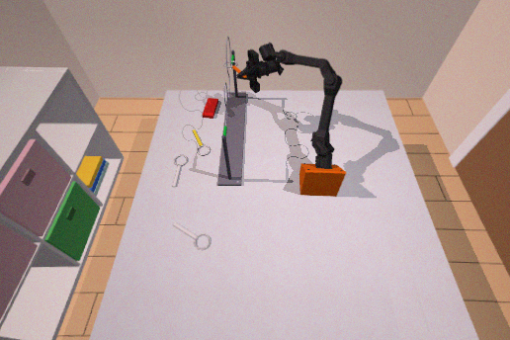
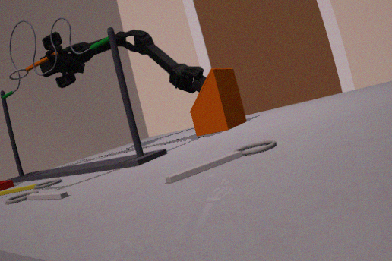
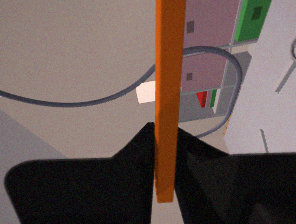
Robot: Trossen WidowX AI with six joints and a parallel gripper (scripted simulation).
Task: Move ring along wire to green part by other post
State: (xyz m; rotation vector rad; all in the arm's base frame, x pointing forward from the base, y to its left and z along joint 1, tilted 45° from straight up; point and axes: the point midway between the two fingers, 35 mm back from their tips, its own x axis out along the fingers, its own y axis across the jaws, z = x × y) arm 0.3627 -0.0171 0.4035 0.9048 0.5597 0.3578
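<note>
The orange handle (image 1: 237, 70) (image 2: 34, 66) (image 3: 170, 75) is held in my shut gripper (image 1: 241, 75) (image 2: 46, 61) (image 3: 165, 132). Its ring (image 2: 11, 77) is around the grey wire (image 2: 35, 39) (image 3: 70, 105), a little above the far green part (image 1: 232, 57) (image 2: 8, 95). The ring lies nearly flat in the exterior view and is outside the wrist view. The wire's loops cross in front of the handle and gripper in the exterior view; I cannot tell the gaps. The near green part (image 1: 224, 131) (image 2: 100, 43) is at the near post (image 1: 227, 159) (image 2: 125, 95).
The far post (image 1: 235, 86) (image 2: 11, 133) and near post stand on a dark base (image 1: 236, 129) (image 2: 83, 167). A red block (image 1: 211, 108), a yellow-handled ring (image 1: 198, 138) and two white-handled rings lie on the table. A shelf stands at the left in the top view.
</note>
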